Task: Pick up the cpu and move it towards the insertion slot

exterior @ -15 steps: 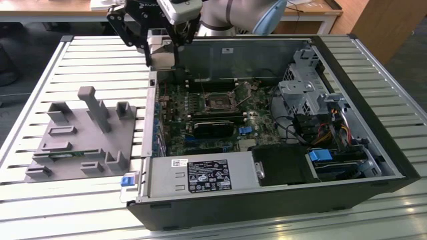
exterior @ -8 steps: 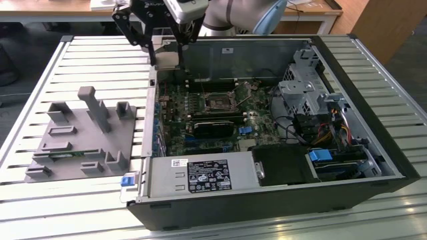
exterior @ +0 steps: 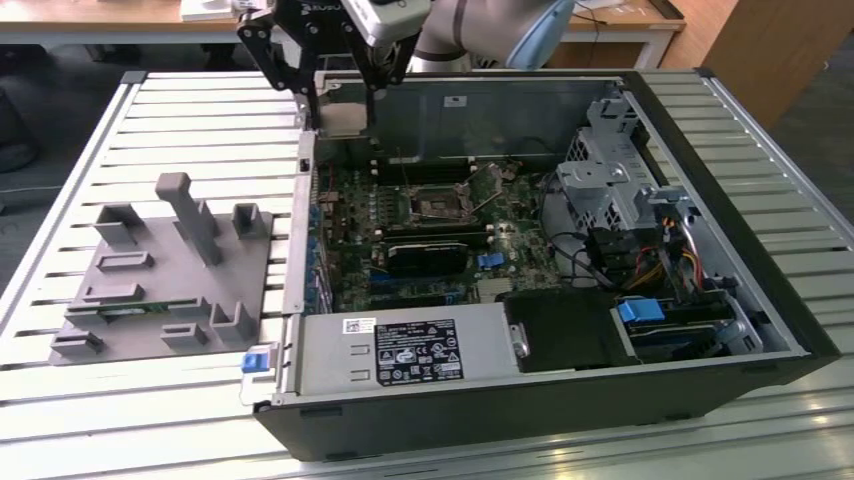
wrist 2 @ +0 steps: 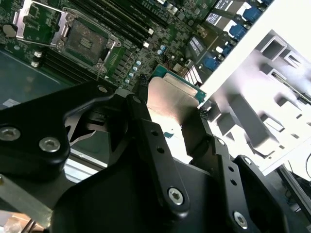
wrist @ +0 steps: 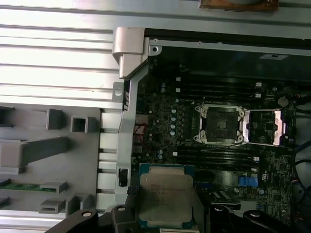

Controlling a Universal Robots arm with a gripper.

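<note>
Behind your tool you have a wooden desk (exterior: 120,12) on white legs; beyond it, toward the exterior view's right, a brown wooden cabinet (exterior: 774,50); dark floor (exterior: 34,130) alongside.

A slatted metal table (exterior: 174,120) is carrying everything, its pale ribs running across under the load. An open computer case (exterior: 747,300) is lying on its side on it, taking up the middle and the exterior view's right. A grey plastic fixture (exterior: 160,275) is sitting directly on the slats just beside the case, toward the exterior view's left, with bare slats showing around it
</note>
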